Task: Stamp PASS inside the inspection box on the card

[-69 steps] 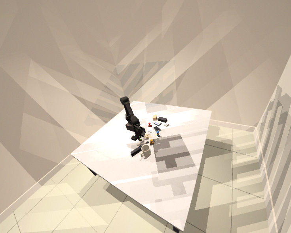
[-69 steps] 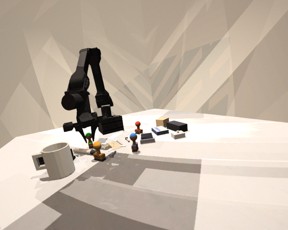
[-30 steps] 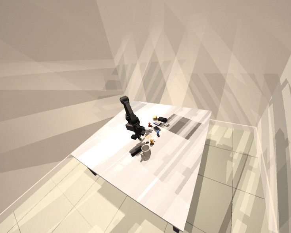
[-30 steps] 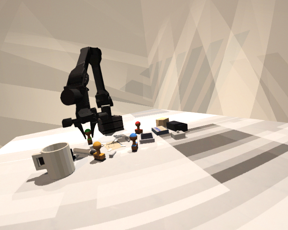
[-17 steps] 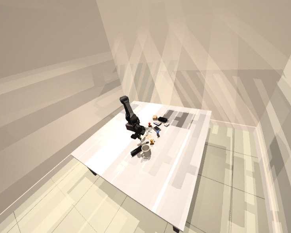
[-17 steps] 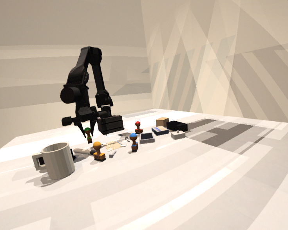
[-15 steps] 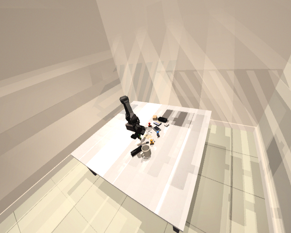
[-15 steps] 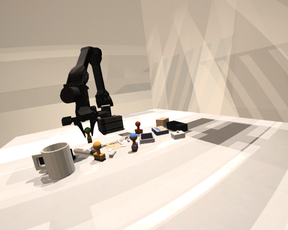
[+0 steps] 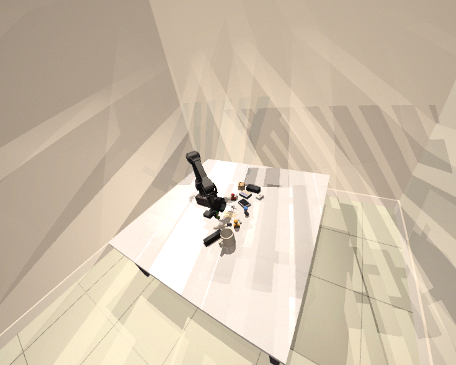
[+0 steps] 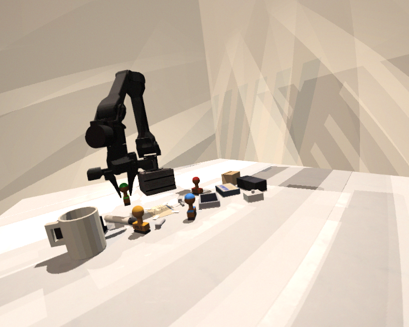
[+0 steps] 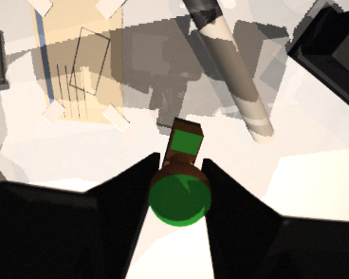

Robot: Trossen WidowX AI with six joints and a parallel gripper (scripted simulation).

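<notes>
Gripper point(image 11: 180, 167) grips green-knobbed stamp point(image 11: 180, 190) upright, base down.
</notes>
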